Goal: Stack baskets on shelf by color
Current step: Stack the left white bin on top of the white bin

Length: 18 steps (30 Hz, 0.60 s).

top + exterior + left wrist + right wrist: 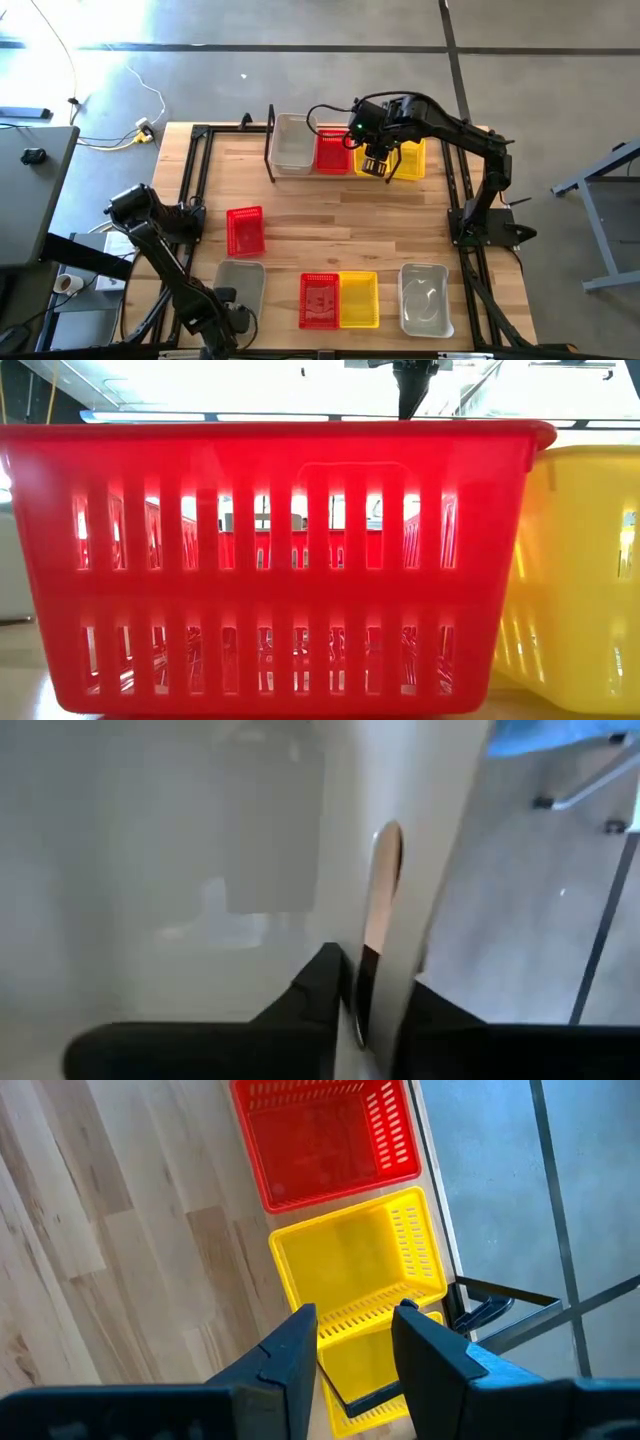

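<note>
The black-rod shelf (272,140) stands at the table's far edge. It holds a clear-grey basket (290,143), a red one (332,152) and yellow ones (408,160). My right gripper (375,165) hovers open above the yellow baskets (350,1270), where one overlaps another (375,1365); a red basket (320,1140) sits beside them. My left gripper (228,300) is at the near left, shut on a clear-grey basket (240,280). A lone red basket (245,230) rests on the table's left half. My left gripper (380,995) has the clear-grey basket's side wall (395,900) pinched between its two fingers. One finger (320,990) is inside the basket and the other (440,1015) outside. Whether the basket is off the table I cannot tell.
Along the near edge sit a red basket (319,300), a yellow one (359,300) and a clear one (424,298). In the low view the red basket (265,560) and yellow basket (590,570) fill the picture. Bare wood (340,220) lies mid-table.
</note>
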Motion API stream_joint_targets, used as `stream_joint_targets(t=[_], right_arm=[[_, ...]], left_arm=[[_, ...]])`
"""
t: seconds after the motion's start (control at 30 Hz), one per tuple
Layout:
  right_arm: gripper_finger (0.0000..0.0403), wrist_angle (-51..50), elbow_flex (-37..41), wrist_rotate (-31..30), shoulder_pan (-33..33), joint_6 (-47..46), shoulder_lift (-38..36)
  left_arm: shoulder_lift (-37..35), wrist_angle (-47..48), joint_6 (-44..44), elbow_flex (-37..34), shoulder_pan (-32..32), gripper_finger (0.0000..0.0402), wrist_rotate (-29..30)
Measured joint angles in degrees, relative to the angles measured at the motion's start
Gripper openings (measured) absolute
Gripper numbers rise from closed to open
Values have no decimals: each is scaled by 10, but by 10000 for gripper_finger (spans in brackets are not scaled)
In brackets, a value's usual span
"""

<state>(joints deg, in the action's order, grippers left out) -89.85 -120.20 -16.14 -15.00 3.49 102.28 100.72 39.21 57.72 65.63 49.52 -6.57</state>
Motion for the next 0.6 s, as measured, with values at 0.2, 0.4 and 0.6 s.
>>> stream_joint_targets(t=[0.2,0.4,0.6], right_arm=[[117,-2,0,0,0,14,-3],[117,-2,0,-4,0,16,-21],[117,-2,0,-4,0,17,-42]], left_arm=[[-6,16,15,58,-2,7,43],[-6,46,-7,132,-16,2,63],[-6,137,-42,213,-47,1,93]])
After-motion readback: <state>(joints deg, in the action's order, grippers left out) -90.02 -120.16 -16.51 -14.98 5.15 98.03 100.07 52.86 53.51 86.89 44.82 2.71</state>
